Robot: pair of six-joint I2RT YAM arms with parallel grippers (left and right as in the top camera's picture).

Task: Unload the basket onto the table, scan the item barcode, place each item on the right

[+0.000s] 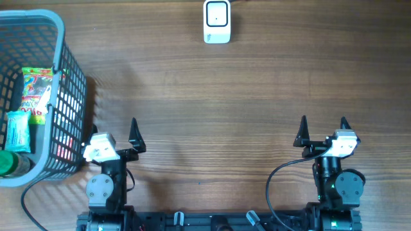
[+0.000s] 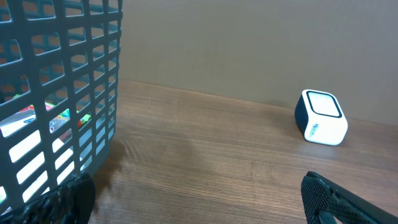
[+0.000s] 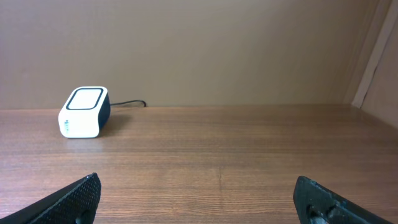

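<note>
Colourful printed snack packet lies inside the grey plastic lattice basket at the desk's left edge, with a pale green wrapped pack and a green round cap beside it (what the cap tops is hidden). The small white barcode scanner with dark sides sits by the far edge, about midway along. The left end effector and right end effector hang released and empty by the near edge, the left one just beside the basket.
</note>
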